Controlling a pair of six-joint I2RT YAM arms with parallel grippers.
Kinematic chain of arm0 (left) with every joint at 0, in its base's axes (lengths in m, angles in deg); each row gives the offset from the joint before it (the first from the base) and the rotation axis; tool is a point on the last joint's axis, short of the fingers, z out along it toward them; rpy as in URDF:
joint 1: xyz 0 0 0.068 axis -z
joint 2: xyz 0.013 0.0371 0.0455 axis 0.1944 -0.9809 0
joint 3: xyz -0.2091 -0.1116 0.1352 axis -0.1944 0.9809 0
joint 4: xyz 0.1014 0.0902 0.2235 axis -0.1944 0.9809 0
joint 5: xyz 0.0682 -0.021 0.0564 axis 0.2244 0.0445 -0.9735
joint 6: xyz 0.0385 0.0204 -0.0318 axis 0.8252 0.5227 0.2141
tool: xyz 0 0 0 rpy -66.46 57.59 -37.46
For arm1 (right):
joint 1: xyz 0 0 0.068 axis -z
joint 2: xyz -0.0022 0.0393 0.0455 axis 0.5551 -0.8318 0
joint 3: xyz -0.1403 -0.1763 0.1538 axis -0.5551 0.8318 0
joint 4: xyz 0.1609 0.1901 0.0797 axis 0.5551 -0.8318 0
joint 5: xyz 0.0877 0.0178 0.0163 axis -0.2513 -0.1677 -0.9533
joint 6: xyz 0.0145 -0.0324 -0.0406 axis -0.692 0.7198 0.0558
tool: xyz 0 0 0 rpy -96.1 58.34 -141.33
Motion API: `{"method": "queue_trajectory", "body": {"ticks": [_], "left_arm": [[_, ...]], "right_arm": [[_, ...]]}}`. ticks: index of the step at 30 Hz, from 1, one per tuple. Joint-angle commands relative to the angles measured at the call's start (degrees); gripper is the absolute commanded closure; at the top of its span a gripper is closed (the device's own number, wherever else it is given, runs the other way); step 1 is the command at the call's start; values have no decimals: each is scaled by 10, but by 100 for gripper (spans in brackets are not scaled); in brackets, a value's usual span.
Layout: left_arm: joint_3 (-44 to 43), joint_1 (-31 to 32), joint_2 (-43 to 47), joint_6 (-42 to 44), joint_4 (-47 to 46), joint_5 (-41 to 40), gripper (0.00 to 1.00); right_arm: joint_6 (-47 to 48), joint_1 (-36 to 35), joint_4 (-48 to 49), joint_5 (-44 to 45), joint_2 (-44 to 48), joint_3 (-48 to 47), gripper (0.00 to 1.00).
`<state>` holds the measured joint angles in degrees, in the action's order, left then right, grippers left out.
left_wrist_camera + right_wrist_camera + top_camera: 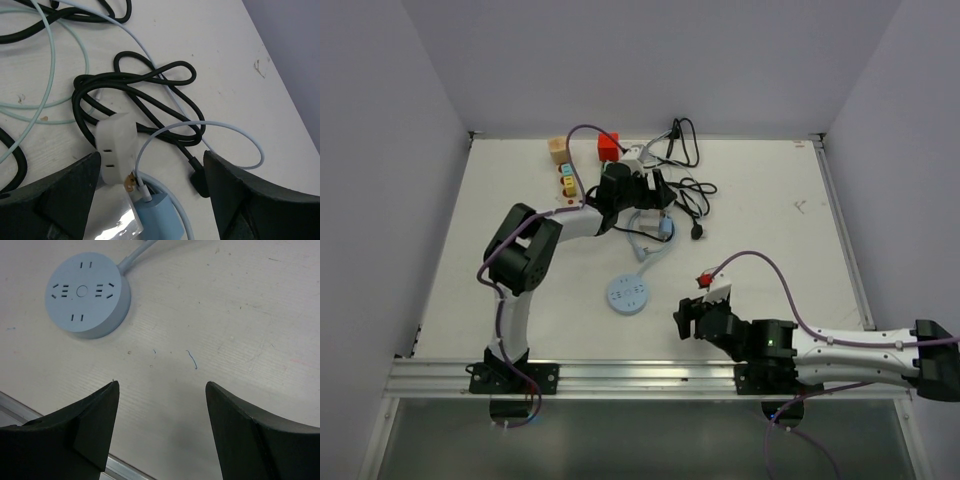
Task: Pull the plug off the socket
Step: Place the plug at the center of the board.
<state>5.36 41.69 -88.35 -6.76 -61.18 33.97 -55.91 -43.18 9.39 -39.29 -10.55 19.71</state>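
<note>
In the left wrist view a light blue plug (pixel 161 220) with a pale cable lies on the table beside a white socket block (pixel 116 146). A brass prong (pixel 131 181) of the plug shows bare at the block's lower corner. My left gripper (pixel 151 155) hangs over them, open, its fingers either side and touching neither. From above, the left gripper (pixel 655 198) is at the back centre and the plug (pixel 665 228) lies just in front of it. My right gripper (pixel 161 383) is open over bare table, close to a round blue socket puck (pixel 87 292).
Coiled black cables (pixel 150 80) and a black plug (pixel 201 181) lie around the white block. A red block (pixel 608 147) and small coloured blocks (pixel 565 180) sit at the back left. The round puck (pixel 628 295) lies mid-table. A metal rail (pixel 640 378) runs along the near edge.
</note>
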Motion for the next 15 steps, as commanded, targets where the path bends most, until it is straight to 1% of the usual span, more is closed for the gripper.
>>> {"method": "queue_trajectory", "body": {"ticks": [1,3,5,6,8,9,11,13,15], "left_arm": [[-8,-3,2,15,22,-5,13],[2,-2,22,23,28,-15,11],[7,-2,41,43,41,-19,7],[4,-2,58,54,51,-24,3],[-11,-3,80,84,101,-51,1],[-13,-3,107,93,123,-59,1],[-13,-2,138,114,142,-86,0],[-2,-3,194,133,161,-129,0],[4,-2,257,134,187,-165,0]], "right_arm": [[-13,3,-3,21,20,2,27],[-12,3,-3,23,23,3,27],[-9,3,4,21,21,2,26],[-8,3,7,19,16,0,27],[-1,3,20,15,8,-3,27],[2,3,25,12,-7,-7,27],[8,4,45,6,-23,-13,29],[21,4,77,-8,-50,-24,31],[45,9,105,-37,-87,-39,37]]}}
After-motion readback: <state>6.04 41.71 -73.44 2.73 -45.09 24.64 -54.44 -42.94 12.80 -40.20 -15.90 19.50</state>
